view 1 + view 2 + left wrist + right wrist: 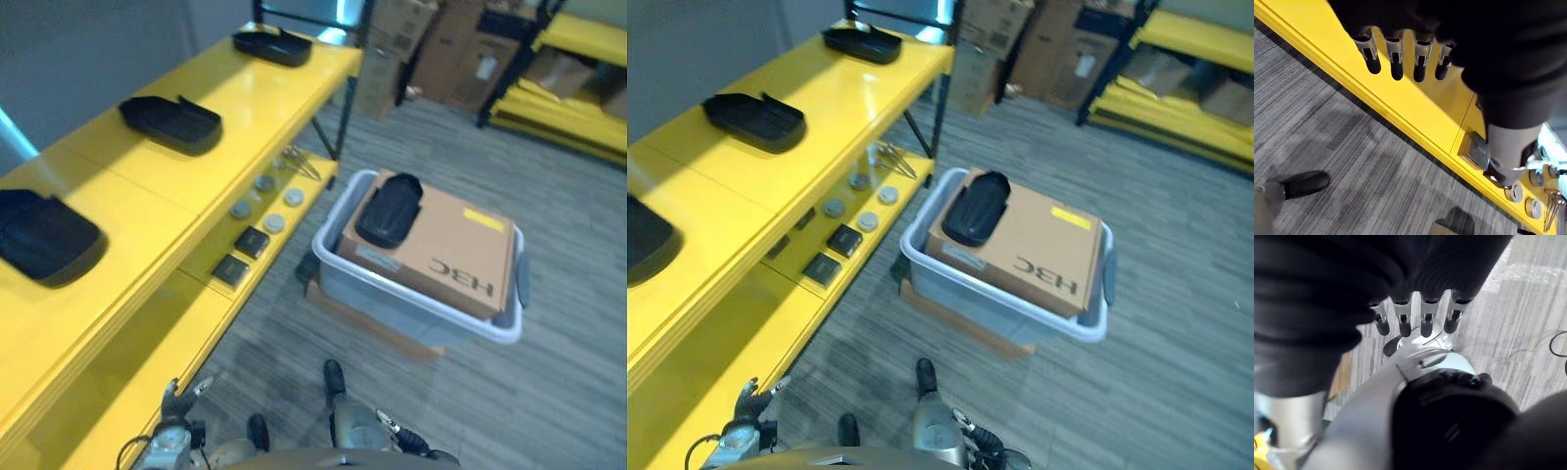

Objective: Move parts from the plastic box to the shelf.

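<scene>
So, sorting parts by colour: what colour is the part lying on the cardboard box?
Black, clearest in the left eye view.

On the shelf (225, 108) to the left three parts lay spaced along its top board, small items sat on its lower board near the far end, and to the right, on the floor, the plastic box (416, 294) held a carton (441, 250) with one part (390, 211) on the carton's left end

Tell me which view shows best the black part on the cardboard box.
The left eye view: the black part lies whole and near the middle, on the cardboard box. The right eye view shows it nearly as well. The wrist views give nothing clear of it.
</scene>
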Tool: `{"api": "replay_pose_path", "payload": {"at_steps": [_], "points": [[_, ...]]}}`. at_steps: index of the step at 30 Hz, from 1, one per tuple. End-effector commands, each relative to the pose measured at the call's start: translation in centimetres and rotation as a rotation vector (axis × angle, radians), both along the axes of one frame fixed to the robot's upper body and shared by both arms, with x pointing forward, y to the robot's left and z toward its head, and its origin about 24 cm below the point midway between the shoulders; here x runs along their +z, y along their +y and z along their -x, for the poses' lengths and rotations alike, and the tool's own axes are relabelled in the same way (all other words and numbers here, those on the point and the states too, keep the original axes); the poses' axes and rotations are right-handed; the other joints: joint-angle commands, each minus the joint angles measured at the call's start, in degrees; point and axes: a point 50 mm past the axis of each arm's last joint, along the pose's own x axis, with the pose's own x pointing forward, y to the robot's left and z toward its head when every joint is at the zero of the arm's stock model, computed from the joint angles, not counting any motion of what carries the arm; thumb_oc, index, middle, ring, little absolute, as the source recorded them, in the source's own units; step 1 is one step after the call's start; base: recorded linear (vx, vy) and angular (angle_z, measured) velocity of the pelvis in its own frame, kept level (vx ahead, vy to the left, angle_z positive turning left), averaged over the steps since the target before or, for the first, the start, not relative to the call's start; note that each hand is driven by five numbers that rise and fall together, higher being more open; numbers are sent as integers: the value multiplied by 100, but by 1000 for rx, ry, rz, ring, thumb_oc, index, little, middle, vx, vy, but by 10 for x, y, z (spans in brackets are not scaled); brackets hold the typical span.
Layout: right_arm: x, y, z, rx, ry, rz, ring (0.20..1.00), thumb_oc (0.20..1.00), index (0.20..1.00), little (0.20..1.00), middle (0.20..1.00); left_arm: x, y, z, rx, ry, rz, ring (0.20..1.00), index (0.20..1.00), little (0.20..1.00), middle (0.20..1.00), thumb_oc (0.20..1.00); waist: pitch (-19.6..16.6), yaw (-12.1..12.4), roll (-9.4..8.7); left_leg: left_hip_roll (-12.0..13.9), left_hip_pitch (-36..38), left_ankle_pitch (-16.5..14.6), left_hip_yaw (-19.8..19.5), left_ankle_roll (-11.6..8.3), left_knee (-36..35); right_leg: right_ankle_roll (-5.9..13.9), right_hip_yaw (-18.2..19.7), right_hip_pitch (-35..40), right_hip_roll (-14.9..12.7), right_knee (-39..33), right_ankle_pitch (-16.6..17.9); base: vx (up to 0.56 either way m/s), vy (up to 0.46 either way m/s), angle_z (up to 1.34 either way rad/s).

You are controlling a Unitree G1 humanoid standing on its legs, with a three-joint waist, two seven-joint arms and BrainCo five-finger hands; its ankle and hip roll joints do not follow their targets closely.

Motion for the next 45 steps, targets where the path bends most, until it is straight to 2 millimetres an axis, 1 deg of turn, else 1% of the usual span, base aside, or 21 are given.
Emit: {"api": "replay_pose_path", "payload": {"at_steps": [1, 7, 12, 13, 14, 15, 18, 20, 22, 25, 27, 29, 32, 34, 36, 37, 38, 39, 42, 44, 45], "points": [[7, -22, -12, 83, -22, 113, 1000, 1000, 1000, 1000, 1000, -1, 6, -7, -10, 69, 97, 1000, 1000, 1000, 1000, 1000, 297, 30, -75, 15, -57, -846, -529, -19, 660, 89, 150, 484, -107, -254, 493, -121, -115, -119], [5, -27, -1, 151, 46, 159, 1000, 1000, 1000, 1000, 1000, -5, 5, -1, 34, 105, 189, 1000, 1000, 1000, 1000, 1000, 305, 78, -39, 428, -56, -775, 248, -171, 739, 106, -602, 641, -472, -447, 430, -32, -215, -80], [6, -33, -4, 170, 75, 262, 1000, 1000, 1000, 1000, 1000, -4, -3, -7, 65, 66, 206, 1000, 1000, 1000, 1000, 1000, 394, 10, -7, 703, -44, -949, 272, -343, 1376, -135, -670, 715, -336, -491, 300, 63, -277, -49], [7, -34, -6, 163, 68, 267, 1000, 1000, 1000, 1000, 1000, -3, -4, -8, 52, 64, 200, 1000, 1000, 1000, 1000, 1000, 418, 20, 5, 742, -107, -863, 224, -385, 1555, -181, -680, 730, -299, -495, 285, 1, -278, -16], [11, -37, -16, 128, 31, 266, 1000, 1000, 1000, 1000, 1000, -1, -11, -15, -6, 40, 168, 1000, 1000, 1000, 1000, 1000, 600, 133, 31, 833, -872, -156, -212, -602, 2730, -444, -662, 886, -101, -571, 190, 11, -310, -8], [13, -38, -22, 160, 16, 285, 1000, 1000, 1000, 1000, 1000, 0, -15, -19, 16, 11, 200, 1000, 1000, 1000, 1000, 1000, 752, 194, 59, 842, -1325, 74, -411, -694, 3271, -570, -631, 1041, 5, -684, 172, 33, -271, 10], [16, -40, -28, 215, -16, 330, 1000, 1000, 1000, 1000, 1000, 1, -21, -23, 25, -17, 230, 1000, 1000, 1000, 1000, 1000, 770, 242, 127, 804, -1482, 156, -428, -712, 2790, -533, -568, 1147, 13, -759, 117, 123, 53, -10], [20, -40, -37, 174, -90, 343, 1000, 1000, 1000, 1000, 1000, -3, -25, -16, -27, 13, 221, 1000, 1000, 1000, 1000, 1000, 688, 375, 265, 775, -1285, 366, -595, -760, 1312, -392, -499, 1206, 5, -762, 65, 300, 268, -54], [26, -43, -46, 141, -175, 382, 1000, 1000, 1000, 1000, 1000, -8, -29, -4, -44, 60, 214, 1000, 1000, 1000, 1000, 1000, 617, 502, 326, 766, -1214, 573, -897, -845, 538, -357, -383, 1333, 16, -836, 19, 276, 259, -53], [35, -41, -60, 122, -269, 377, 1000, 1000, 1000, 1000, 1000, -13, -29, 10, -42, 103, 211, 1000, 1000, 1000, 1000, 1000, 503, 597, 337, 775, -1226, 702, -1019, -886, 240, -325, -313, 1474, -3, -908, -66, 185, 232, -19], [41, -38, -69, 116, -334, 387, 1000, 1000, 1000, 1000, 1000, -15, -29, 14, -50, 121, 202, 1000, 1000, 1000, 1000, 1000, 392, 583, 320, 732, -1151, 594, -964, -838, 270, -283, -341, 1490, -77, -888, -98, 210, 367, -27], [51, -30, -81, 114, -441, 408, 1000, 1000, 1000, 1000, 1000, -13, -25, 12, -50, 113, 188, 1000, 1000, 1000, 1000, 1000, 282, 554, 295, 540, -984, 285, -1018, -639, 416, -255, -308, 1397, -169, -534, -243, 179, 360, -48], [60, -22, -93, -1, -522, 335, 1000, 1000, 1000, 1000, 1000, -11, -18, 6, -42, 110, 171, 1000, 1000, 1000, 1000, 1000, 246, 541, 290, 395, -889, 105, -969, -434, 564, -257, -289, 1273, -242, 23, -383, 97, 185, -13], [77, -15, -107, -57, -641, 341, 1000, 1000, 1000, 1000, 1000, -10, -10, 6, -46, 131, 155, 1000, 1000, 1000, 1000, 1000, 264, 470, 331, 319, -737, -53, -963, -246, 732, -219, -246, 922, -345, 822, -385, 139, 207, 13], [86, -14, -112, -66, -699, 362, 1000, 1000, 1000, 1000, 1000, -10, -8, 7, -67, 144, 144, 1000, 1000, 1000, 1000, 1000, 276, 428, 333, 282, -681, -105, -955, -183, 745, -224, -192, 813, -326, 1036, -334, 119, 112, 1], [104, -13, -123, -67, -777, 390, 1000, 1000, 1000, 1000, 1000, -10, -3, 11, -84, 161, 120, 1000, 1000, 1000, 1000, 1000, 293, 326, 324, 239, -540, -172, -947, -90, 683, -223, -64, 654, -204, 1194, -273, 151, 71, 8], [116, -14, -129, -61, -840, 427, 1000, 1000, 1000, 1000, 1000, -10, -1, 14, -81, 170, 113, 1000, 1000, 1000, 1000, 1000, 299, 252, 302, 194, -481, -207, -972, -50, 644, -224, 24, 613, -79, 1119, -255, 281, -10, 11], [160, -14, -143, -58, -1038, 497, 1000, 1000, 1000, 1000, 1000, -10, 6, 21, -39, 173, 119, 1000, 1000, 1000, 1000, 1000, 274, 12, 194, 17, -397, -304, -1070, -20, 608, -265, 341, 647, 214, 426, -127, 234, -68, 6], [200, -10, -151, -120, -1184, 440, 1000, 1000, 1000, 1000, 1000, -8, 14, 21, 13, 160, 127, 1000, 1000, 1000, 1000, 1000, 263, -87, 89, -21, -377, -413, -1032, -13, 658, -227, 531, 623, 286, 66, 66, 138, -121, 19], [221, -14, -155, -96, -1272, 529, 1000, 1000, 1000, 1000, 1000, -9, 11, 22, 52, 167, 151, 1000, 1000, 1000, 1000, 1000, 225, -50, 69, -9, -381, -388, -1016, -28, 610, -257, 525, 744, 312, -188, 77, 118, -142, 29], [221, -14, -155, -98, -1274, 532, 1000, 1000, 1000, 1000, 1000, -9, 11, 22, 52, 167, 153, 1000, 1000, 1000, 1000, 1000, 224, -49, 69, -8, -377, -389, -1016, -28, 606, -258, 528, 754, 315, -201, 79, 179, -175, 14]]}}
